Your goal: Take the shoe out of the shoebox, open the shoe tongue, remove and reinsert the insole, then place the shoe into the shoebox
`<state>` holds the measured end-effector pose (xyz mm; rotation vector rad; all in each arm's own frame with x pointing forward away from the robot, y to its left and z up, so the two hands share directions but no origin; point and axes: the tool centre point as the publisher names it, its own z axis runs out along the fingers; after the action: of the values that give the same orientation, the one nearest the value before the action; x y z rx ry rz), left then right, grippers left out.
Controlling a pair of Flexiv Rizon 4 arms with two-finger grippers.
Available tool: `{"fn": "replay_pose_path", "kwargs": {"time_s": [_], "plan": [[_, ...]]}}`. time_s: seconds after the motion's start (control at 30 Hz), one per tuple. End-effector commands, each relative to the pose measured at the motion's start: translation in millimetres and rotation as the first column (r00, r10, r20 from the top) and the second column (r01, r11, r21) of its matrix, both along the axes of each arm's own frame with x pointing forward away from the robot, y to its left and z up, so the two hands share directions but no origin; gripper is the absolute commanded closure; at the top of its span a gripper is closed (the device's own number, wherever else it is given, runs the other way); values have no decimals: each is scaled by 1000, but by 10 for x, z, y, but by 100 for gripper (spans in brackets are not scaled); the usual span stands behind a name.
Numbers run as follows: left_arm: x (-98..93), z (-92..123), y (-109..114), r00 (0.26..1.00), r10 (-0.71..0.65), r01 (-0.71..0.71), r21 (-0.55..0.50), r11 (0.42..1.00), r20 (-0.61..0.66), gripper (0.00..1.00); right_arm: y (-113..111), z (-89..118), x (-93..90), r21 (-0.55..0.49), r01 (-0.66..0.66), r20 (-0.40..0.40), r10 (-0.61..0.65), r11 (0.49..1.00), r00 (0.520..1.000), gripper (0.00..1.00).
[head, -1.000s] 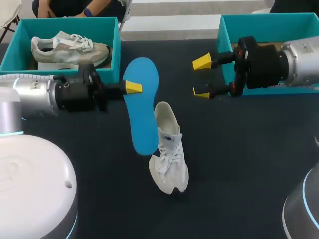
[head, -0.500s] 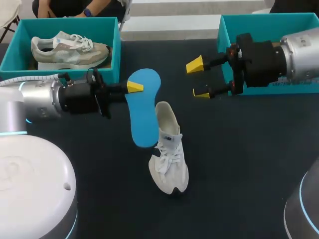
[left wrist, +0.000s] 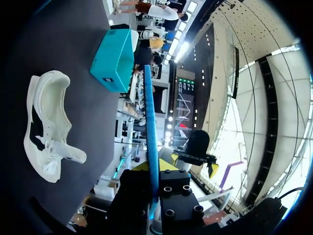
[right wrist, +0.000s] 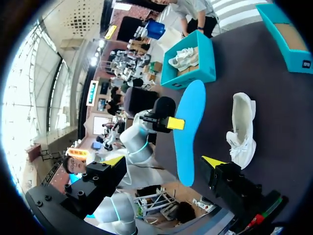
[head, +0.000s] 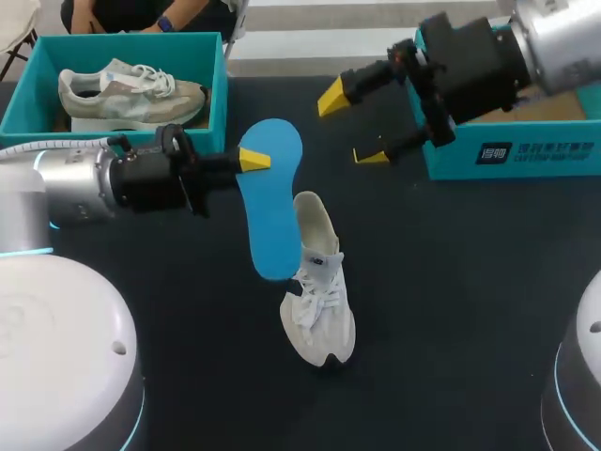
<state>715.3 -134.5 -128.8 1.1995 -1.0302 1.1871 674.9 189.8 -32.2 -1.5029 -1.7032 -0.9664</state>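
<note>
A blue insole (head: pixel 270 202) hangs upright over the table's middle, with my left gripper (head: pixel 252 160) shut on its upper edge. In the left wrist view the insole (left wrist: pixel 150 117) shows edge-on between the fingers. Its lower end is just left of the white shoe (head: pixel 317 291), which lies on the dark table with its toe towards me. My right gripper (head: pixel 352 124) stands open and empty in the air, right of the insole's top and in front of the teal shoebox (head: pixel 526 155). The right wrist view shows the insole (right wrist: pixel 188 132) and the shoe (right wrist: pixel 242 129) ahead of it.
A second teal box (head: pixel 218 94) at the back left holds a grey sneaker (head: pixel 131 89). My left arm lies just in front of that box. The two arm bases fill the near corners.
My right arm has swung left and upward, away from its shoebox. My left gripper has kept the insole almost still, beside the white shoe. The shoe has not moved.
</note>
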Motion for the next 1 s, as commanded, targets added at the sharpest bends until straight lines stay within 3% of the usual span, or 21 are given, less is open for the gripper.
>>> {"fn": "replay_pose_path", "kwargs": {"time_s": [0.03, 0.17, 0.8, 1.0], "plan": [[7, -2, -21, 1000, 3, -3, 3, 1000, 2, 100, 215, 196, 127, -347, -11, 17, 19, 938, 1000, 0], [23, -5, -26, 1000, 5, -5, 4, 1000, 2, 100, 297, 257, 123, -396, -27, 39, 46, 918, 998, 0], [26, -38, 29, 1000, -3, 3, 23, 1000, -12, 100, 297, 257, 123, -396, -27, 39, 46, 918, 998, 0], [24, -30, 29, 1000, 1, -1, 20, 1000, -10, 100, 351, 166, 139, -564, 3, 101, 65, 826, 993, 0]]}}
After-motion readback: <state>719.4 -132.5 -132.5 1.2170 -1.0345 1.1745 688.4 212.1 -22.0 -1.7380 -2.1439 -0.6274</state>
